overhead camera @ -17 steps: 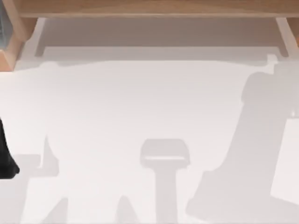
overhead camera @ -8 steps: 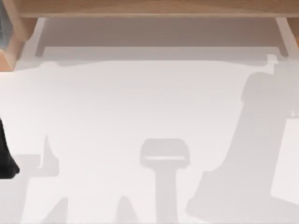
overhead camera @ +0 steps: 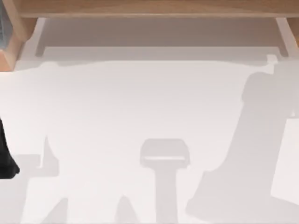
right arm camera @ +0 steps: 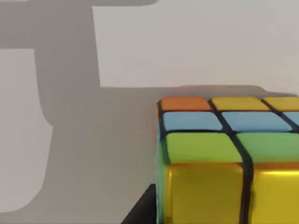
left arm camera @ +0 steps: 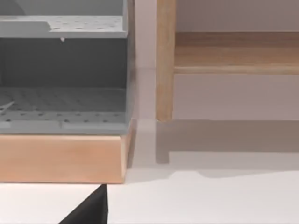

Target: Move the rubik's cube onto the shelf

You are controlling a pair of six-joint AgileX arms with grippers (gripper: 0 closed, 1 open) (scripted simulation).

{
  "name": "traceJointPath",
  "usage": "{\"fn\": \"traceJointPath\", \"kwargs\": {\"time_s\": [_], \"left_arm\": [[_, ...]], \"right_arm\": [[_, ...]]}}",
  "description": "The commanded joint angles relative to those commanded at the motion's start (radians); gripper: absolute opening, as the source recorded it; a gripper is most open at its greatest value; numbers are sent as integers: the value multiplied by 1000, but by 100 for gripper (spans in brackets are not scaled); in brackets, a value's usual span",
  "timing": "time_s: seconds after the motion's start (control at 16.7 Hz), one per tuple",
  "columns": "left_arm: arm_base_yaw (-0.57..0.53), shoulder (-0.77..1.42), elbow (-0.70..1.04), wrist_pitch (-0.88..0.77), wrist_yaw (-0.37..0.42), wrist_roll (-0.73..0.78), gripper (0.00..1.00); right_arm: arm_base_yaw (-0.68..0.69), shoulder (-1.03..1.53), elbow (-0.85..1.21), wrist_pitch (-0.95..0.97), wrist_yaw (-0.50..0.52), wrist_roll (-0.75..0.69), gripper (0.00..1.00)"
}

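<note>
The approach step, I judge: the right arm hovers close above the small multicoloured rubik's cube (right arm camera: 224, 158) on the white table (overhead camera: 140, 102); whether its jaws are released or clenched I cannot tell. Next comes a grasp, then a carry to the long tan wooden shelf (overhead camera: 154, 7) at the far edge.

The rubik's cube (right arm camera: 224, 158) runs off the right wrist view's right and bottom edges. The shelf (overhead camera: 154, 8) is cut by the top view's upper edge. A dark arm part (overhead camera: 5, 158) is clipped at its left edge.
</note>
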Motion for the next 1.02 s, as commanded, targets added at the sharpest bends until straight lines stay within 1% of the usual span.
{"fn": "traceJointPath", "kwargs": {"time_s": [0.24, 0.48, 0.78, 1.02], "left_arm": [[0, 0, 0, 0, 0, 0, 100], [0, 0, 0, 0, 0, 0, 100], [0, 0, 0, 0, 0, 0, 100], [0, 0, 0, 0, 0, 0, 100]], "right_arm": [[-9, 14, 49, -63, -20, -16, 0], [-16, 50, 181, -172, -40, -24, 0], [-5, 107, 329, -229, -11, -7, 0], [-1, 118, 353, -234, 2, 0, 0]]}}
